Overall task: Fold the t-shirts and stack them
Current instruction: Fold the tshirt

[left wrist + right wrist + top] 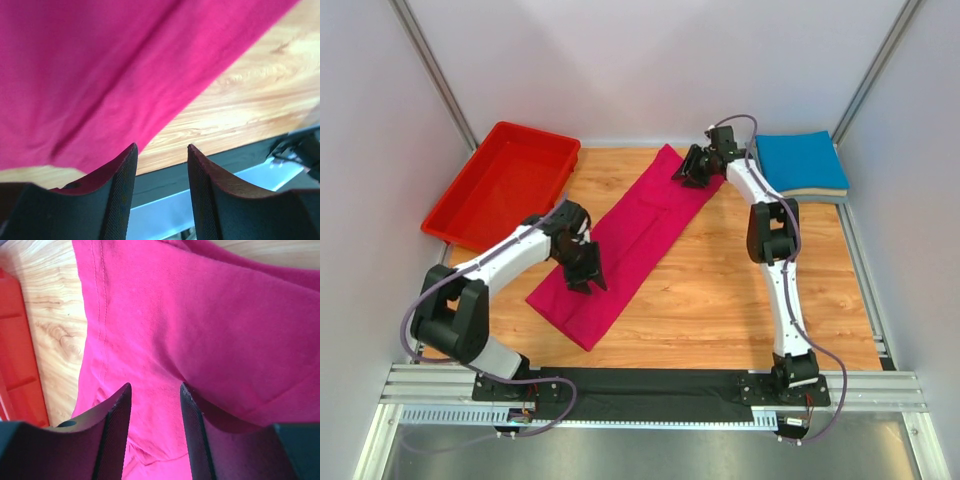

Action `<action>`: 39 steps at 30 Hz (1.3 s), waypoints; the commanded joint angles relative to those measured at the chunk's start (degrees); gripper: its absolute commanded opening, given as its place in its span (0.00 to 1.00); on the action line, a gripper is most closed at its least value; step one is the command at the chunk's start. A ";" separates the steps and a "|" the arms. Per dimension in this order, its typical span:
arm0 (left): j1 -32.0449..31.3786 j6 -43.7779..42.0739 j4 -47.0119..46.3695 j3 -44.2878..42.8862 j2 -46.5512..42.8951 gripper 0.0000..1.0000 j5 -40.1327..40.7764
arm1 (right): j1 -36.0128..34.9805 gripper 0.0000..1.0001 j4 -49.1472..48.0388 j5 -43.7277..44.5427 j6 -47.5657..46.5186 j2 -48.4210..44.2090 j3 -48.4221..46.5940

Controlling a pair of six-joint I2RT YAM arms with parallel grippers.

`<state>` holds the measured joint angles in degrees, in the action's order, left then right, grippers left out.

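Note:
The magenta-pink t-shirt (635, 235) lies as a long folded strip, diagonal across the wooden table. My left gripper (586, 272) hovers over its near end, jaws open and nothing between them. In the left wrist view the left gripper (161, 147) points just past the shirt's (110, 75) edge, toward bare wood. My right gripper (692, 170) is at the strip's far end. In the right wrist view the right gripper (155, 386) stands open just above the pink cloth (210, 315), gripping nothing. A folded blue t-shirt (802, 160) rests on a grey one (820, 196) at the back right.
A red plastic bin (505, 180) stands at the back left; its wall (15, 365) shows beside the shirt in the right wrist view. White walls enclose the table on three sides. A black strip and metal rail (650, 385) run along the near edge.

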<state>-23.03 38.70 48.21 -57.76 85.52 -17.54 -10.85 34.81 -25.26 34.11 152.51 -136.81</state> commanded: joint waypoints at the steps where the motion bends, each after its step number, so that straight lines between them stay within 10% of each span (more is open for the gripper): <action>1: -3.59 -2.22 -4.96 -0.43 3.33 0.52 -4.70 | 1.62 0.47 -2.89 -2.78 -2.55 -5.97 4.95; 17: -14.94 3.49 -12.00 -1.74 20.74 0.53 -8.21 | 4.26 0.53 4.22 9.86 0.17 -45.10 42.93; 39: -18.90 19.75 -2.50 -11.85 23.47 0.56 -5.31 | 13.57 0.45 -7.83 8.21 7.55 -10.15 19.06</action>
<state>-41.28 55.33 43.38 -67.81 107.70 -23.79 1.28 30.28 -15.46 39.66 138.02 -113.58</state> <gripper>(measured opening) 0.556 0.468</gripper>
